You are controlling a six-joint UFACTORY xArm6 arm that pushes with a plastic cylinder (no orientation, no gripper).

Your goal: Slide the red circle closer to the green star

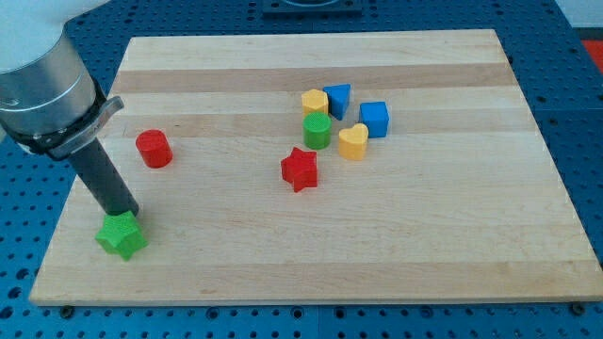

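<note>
The red circle point(153, 148) stands on the wooden board at the view's left. The green star point(122, 235) lies near the board's bottom left corner, below and slightly left of the red circle, with a clear gap between them. My rod comes down from the top left, and my tip point(128, 215) sits at the green star's upper edge, touching or nearly touching it. The tip is below the red circle and apart from it.
A red star point(300, 169) lies at mid-board. Up and right of it is a cluster: a yellow block point(314, 101), a blue block point(338, 97), a blue cube point(374, 119), a green cylinder point(317, 131) and a yellow heart point(352, 141). The board's left edge point(58, 226) is close to the green star.
</note>
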